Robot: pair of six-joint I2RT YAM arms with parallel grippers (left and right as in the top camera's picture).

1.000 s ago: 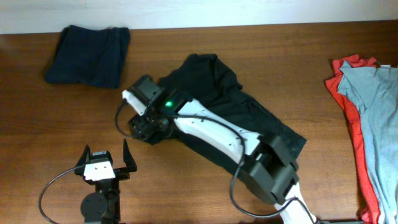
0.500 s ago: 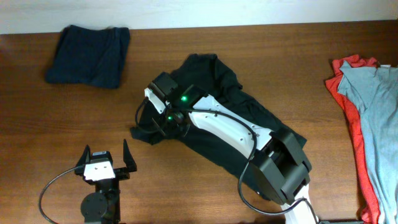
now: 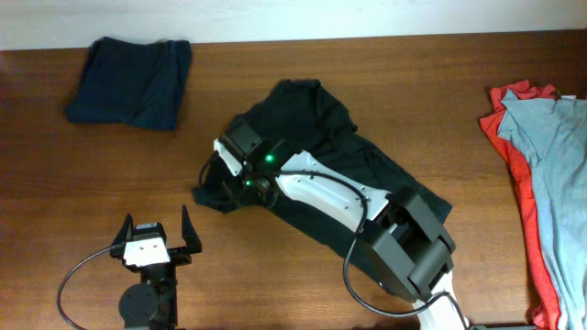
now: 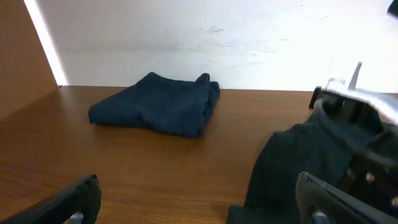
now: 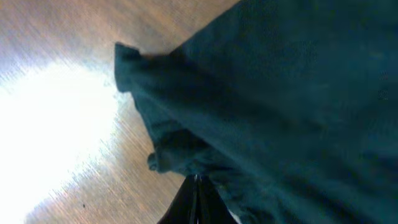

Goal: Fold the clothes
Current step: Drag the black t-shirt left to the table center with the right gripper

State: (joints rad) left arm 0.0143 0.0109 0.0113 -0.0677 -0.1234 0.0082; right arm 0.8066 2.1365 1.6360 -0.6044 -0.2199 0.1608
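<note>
At the far left, near the back of the tabletop (image 3: 55, 183), lies a folded navy piece of clothing (image 3: 131, 81). Closer to the front is the left arm (image 3: 147, 252). Its jaws are spread wide with nothing in them. In the middle lies the black T-shirt (image 3: 321, 119), all crumpled. The right arm (image 3: 316, 188) reaches across it, and its jaws are pressed together on nothing, above the shirt near its left edge. At the right edge lies a red shirt (image 3: 504, 137) with a grey-blue shirt (image 3: 550, 165) on top of it.
</note>
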